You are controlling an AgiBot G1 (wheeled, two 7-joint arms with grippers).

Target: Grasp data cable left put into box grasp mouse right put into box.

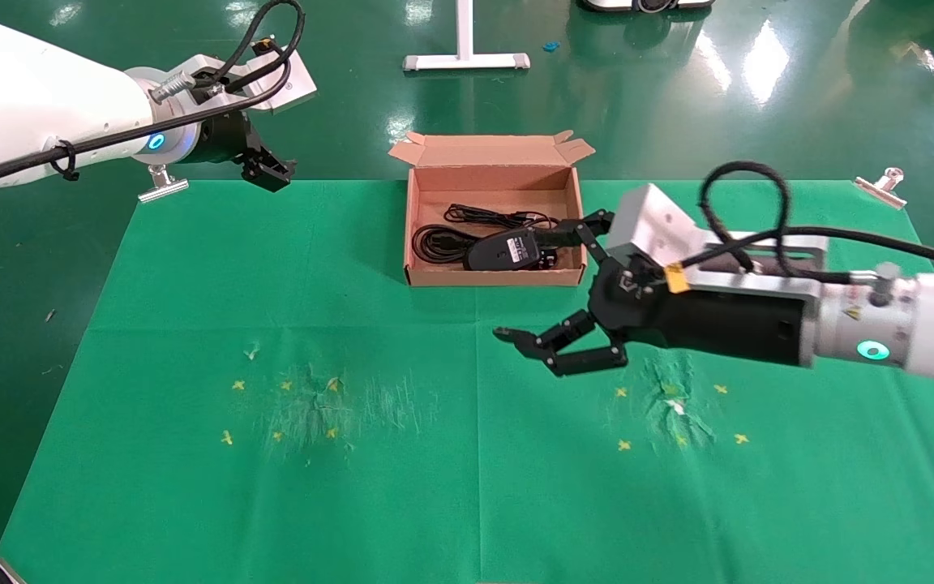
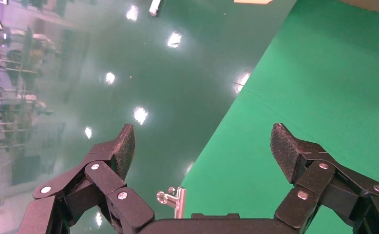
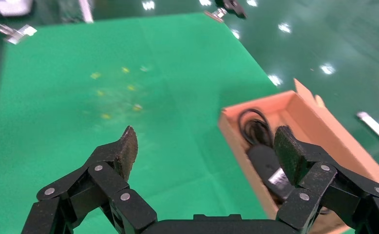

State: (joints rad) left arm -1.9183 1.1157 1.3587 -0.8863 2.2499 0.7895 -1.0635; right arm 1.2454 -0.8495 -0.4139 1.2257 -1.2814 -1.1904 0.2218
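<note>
The brown cardboard box (image 1: 491, 277) stands open at the back middle of the green table. Inside it the black mouse (image 1: 503, 250) lies label up, its thin cord (image 1: 490, 216) behind it. The coiled black data cable (image 1: 434, 242) lies at the box's left end. My right gripper (image 1: 520, 285) is open and empty, raised over the box's front right corner, one finger above the mouse. In the right wrist view the gripper (image 3: 207, 148) shows beside the box (image 3: 241, 141), the mouse (image 3: 268, 161) and the cable (image 3: 253, 126). My left gripper (image 1: 268, 170) is open and empty, raised at the table's back left corner.
Silver clips hold the cloth at the back corners (image 1: 163, 186) (image 1: 880, 185); the left one shows in the left wrist view (image 2: 175, 200). Yellow crosses mark worn cloth patches front left (image 1: 280, 410) and front right (image 1: 678, 414). A white stand base (image 1: 465, 58) sits on the floor behind.
</note>
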